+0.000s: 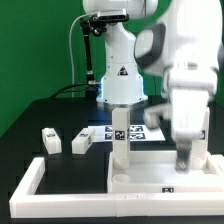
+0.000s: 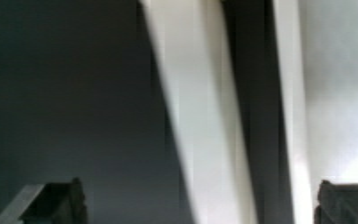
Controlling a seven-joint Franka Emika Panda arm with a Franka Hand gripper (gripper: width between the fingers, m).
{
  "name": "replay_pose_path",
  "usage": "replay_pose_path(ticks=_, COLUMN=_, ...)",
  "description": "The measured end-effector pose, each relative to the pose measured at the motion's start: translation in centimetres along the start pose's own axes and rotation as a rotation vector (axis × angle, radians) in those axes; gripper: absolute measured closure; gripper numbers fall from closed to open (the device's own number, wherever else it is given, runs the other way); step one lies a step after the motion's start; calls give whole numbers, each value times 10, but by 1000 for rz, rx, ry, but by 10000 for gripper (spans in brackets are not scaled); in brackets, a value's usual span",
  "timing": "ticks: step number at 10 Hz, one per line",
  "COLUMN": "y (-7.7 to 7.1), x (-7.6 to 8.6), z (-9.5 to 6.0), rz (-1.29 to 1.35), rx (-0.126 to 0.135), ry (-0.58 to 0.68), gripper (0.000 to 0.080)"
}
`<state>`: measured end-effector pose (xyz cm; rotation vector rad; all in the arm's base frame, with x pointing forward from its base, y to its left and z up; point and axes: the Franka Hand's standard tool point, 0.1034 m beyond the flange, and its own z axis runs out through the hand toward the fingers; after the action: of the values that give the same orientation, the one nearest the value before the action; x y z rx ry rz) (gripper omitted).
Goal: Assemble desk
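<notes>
Wide-spread fingers [image 2: 51, 204] are above the white border rail.

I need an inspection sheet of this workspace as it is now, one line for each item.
Surface: black table, long white border rail along its front edge.
Job's things: white plastic rimmed tabletop panel lies flat; two short white blocky legs stand upright at its corners; two more legs lie loose on the table.
Clutter: nothing seen.
Gripper: gripper low over the panel, fingers wide apart.
Cables: grey cable beside the arm's base.
Surroundings: green backdrop; the marker board behind the panel.
</notes>
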<state>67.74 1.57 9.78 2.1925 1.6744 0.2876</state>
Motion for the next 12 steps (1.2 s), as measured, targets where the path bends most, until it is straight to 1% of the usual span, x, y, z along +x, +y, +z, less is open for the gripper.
replay_pose_path(ticks=1, y=8, x=-14, z=-13, rz=22, rx=15, ry=-22, gripper=150)
replay_pose_path(ticks=2, y=14, x=-18, z=-15, rz=29, rx=5, ry=-23, gripper=150)
replay_pose_path(ticks=3, y=16, x=-17, z=-7, rz=56, rx=4, ry=-25, gripper=150)
replay_pose_path(ticks=6, y=16, x=-17, z=-7, rz=261, rx=3, ry=-22, gripper=150)
replay_pose_path(ticks=7, y=21, x=-28, z=-11, rz=290, rx=-2, ry=-27, gripper=150)
replay_pose_path(ticks=8, y=24, x=-43, z=-21, rz=362, rx=7, ry=-28, gripper=150)
replay_pose_path(ticks=9, y=23, x=-66, z=-33, rz=432, rx=20, ry=-30, gripper=150)
replay_pose_path(ticks=10, y=17, x=-93, z=-39, rz=505, rx=29, ry=-36, gripper=150)
replay_pose_path(ticks=11, y=7, x=-115, z=-37, rz=555, rx=42, ry=-56, gripper=150)
replay_pose_path(ticks=12, y=4, x=-115, z=-35, rz=641, rx=39, ry=-55, gripper=150)
